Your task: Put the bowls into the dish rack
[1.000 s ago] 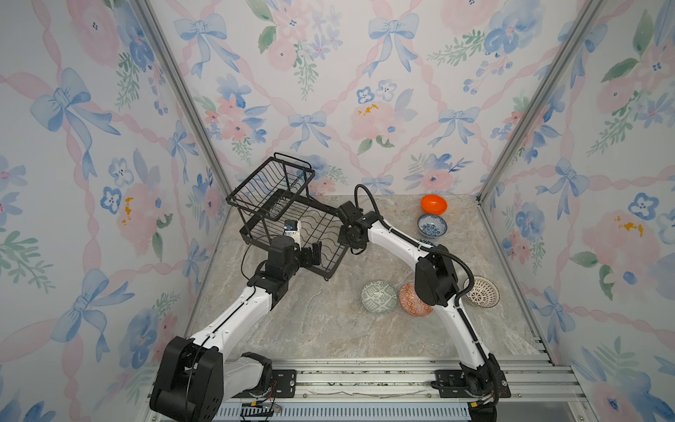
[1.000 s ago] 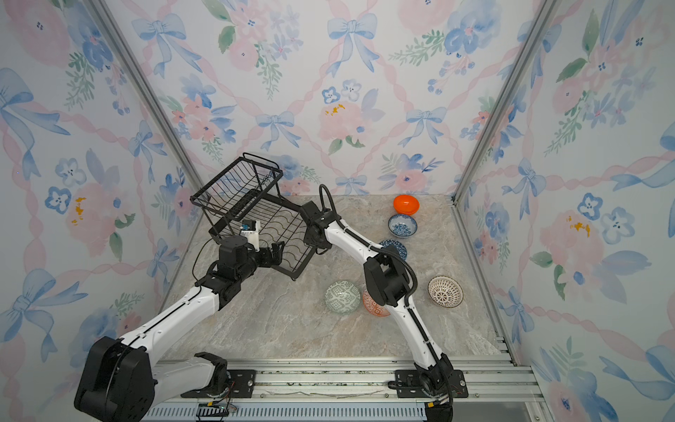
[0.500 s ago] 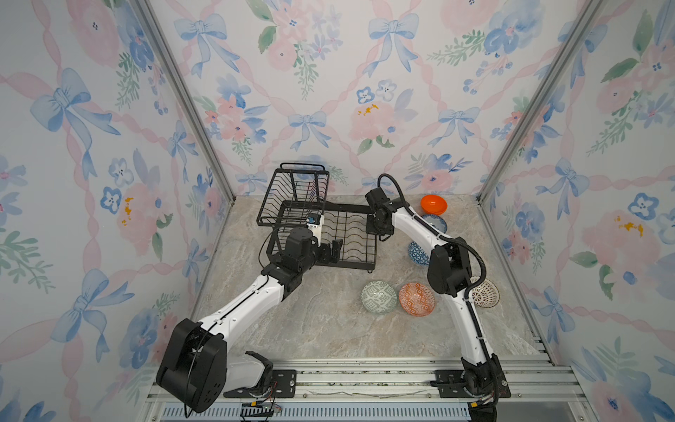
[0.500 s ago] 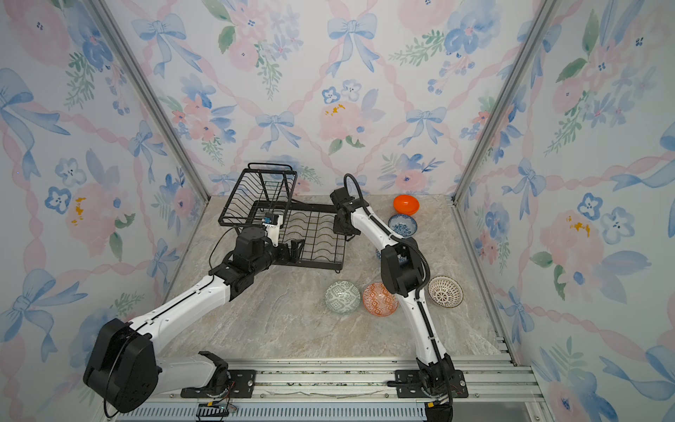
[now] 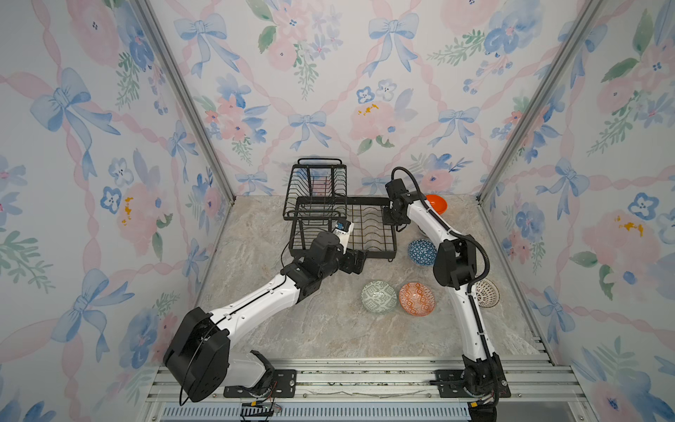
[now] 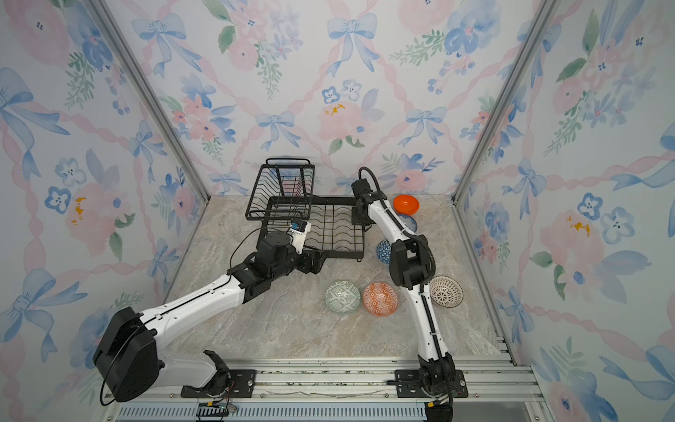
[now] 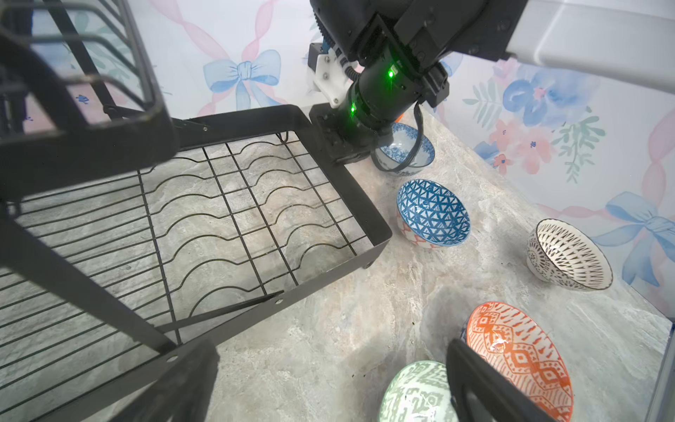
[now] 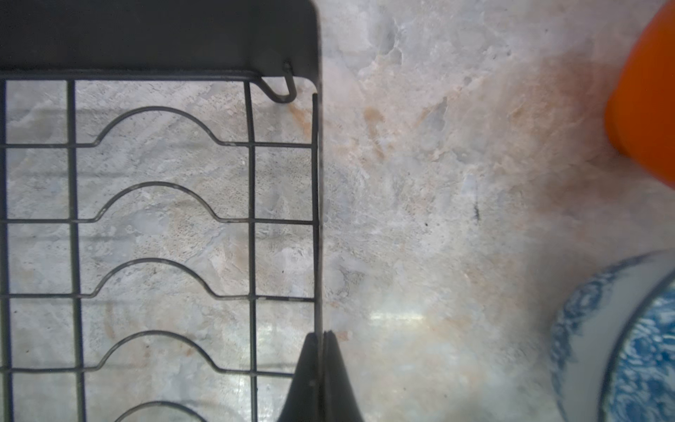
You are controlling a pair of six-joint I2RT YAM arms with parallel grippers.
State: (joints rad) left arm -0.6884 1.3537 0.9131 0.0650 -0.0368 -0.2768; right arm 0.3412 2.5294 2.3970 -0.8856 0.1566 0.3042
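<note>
On marbled tabletop: black wire two-tier dish rack, wavy dividers. Right gripper pinches its flat rim at 2 o'clock; left gripper gapes at 6. Round glossy bowls rest at 4 o'clock.

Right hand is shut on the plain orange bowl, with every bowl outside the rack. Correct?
No. The right wrist view shows the right hand shut on the side wall of the dish rack; the orange bowl sits apart from it. The rest is right.

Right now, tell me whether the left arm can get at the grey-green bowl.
Probably yes: the left gripper stands open close by, with only bare table between it and the grey-green bowl.
</note>
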